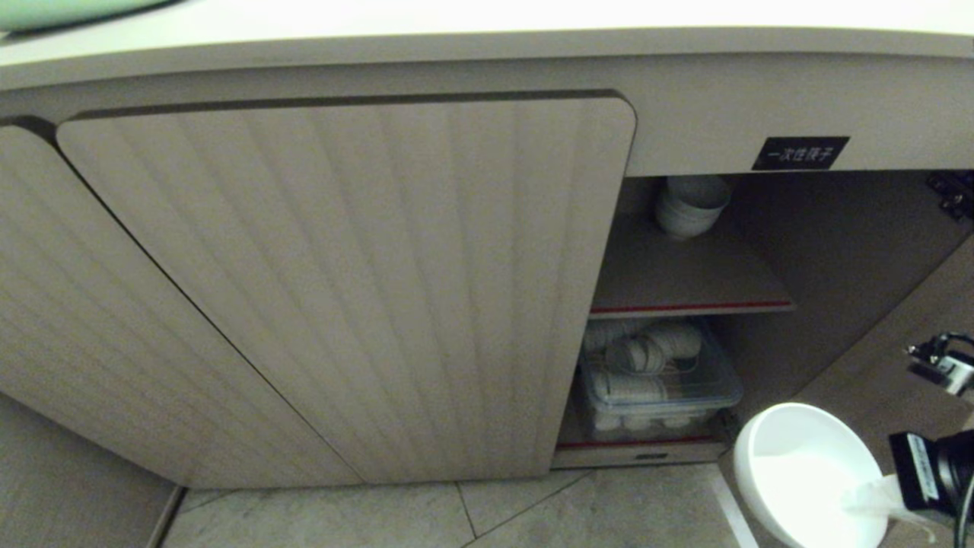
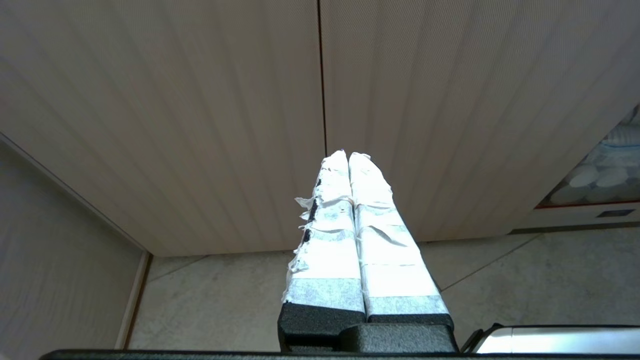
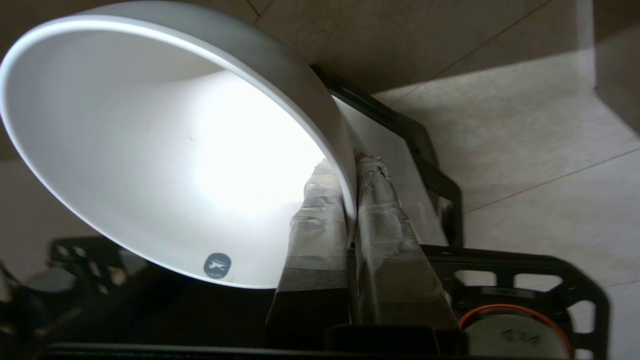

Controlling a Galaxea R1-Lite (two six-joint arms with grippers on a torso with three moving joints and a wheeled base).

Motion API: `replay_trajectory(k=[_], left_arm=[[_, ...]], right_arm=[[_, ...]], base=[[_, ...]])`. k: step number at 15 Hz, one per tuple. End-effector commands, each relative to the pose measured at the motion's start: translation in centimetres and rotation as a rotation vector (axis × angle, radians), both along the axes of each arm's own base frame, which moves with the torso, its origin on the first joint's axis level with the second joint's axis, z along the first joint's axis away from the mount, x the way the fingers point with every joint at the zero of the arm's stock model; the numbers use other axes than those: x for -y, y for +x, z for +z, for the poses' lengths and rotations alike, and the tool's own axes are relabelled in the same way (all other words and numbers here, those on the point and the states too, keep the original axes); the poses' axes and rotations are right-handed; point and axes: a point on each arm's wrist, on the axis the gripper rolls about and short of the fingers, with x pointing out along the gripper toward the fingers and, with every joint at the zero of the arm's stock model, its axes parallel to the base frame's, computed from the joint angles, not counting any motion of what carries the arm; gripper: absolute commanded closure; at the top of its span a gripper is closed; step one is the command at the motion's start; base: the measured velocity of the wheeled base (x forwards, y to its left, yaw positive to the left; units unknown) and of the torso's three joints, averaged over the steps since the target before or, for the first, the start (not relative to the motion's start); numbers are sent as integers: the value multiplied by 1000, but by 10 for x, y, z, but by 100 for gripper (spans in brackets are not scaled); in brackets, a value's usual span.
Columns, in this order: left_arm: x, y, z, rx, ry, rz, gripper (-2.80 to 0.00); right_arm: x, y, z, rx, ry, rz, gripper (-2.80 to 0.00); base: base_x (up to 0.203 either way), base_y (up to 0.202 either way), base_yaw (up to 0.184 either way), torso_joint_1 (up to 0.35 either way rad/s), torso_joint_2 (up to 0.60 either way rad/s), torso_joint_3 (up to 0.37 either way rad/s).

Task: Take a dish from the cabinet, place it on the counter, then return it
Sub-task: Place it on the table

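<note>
Nearest the head camera, low at the near right, the dish [image 1: 803, 472] hangs out in front of the open cabinet [image 1: 761, 251], above the tiled floor [image 1: 533, 517], pinched by the right gripper [image 3: 349, 200]. Its 2 taped fingers [image 3: 320, 220] are closed almost fully on the rim wall, 1 inside the bowl and 1 outside, at a single spot on the edge. Dish reads as glazed, hard, white and deep: judged stiff, smooth enough to slip, and likely to chip or break if dropped on tile. Weight looks modest, but a 1-point rim grip leaves the bowl cantilevered, so it may swing or pivot between the pads under quick moves; slow, level carriage seems wise. Rim wall is the sensible hold, since the body is too wide for the jaws. Far behind, a stack of bowls [image 1: 689, 205] sits on the upper, red-edged shelf [image 1: 692, 304], a clear bin of crockery [image 1: 658, 380] below it. Counter [image 1: 487, 23] runs along the top, far. Left gripper [image 2: 347, 160] idles near the closed doors [image 1: 342, 289], fingers pressed together, empty.
</note>
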Motion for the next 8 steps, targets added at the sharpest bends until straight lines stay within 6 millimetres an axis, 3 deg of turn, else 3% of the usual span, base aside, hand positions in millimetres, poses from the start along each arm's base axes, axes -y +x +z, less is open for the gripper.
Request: replay_trajectory(k=[1,8], left_arm=[[0,0,0,0,-1,0,0],[0,0,0,0,0,0,0]], right_arm=[[1,-7,-6,5,-33,64,0],[3,-33,-21,-9,-33,183,0]], base=[[0,0,0,0,0,0],[0,0,0,0,0,0]])
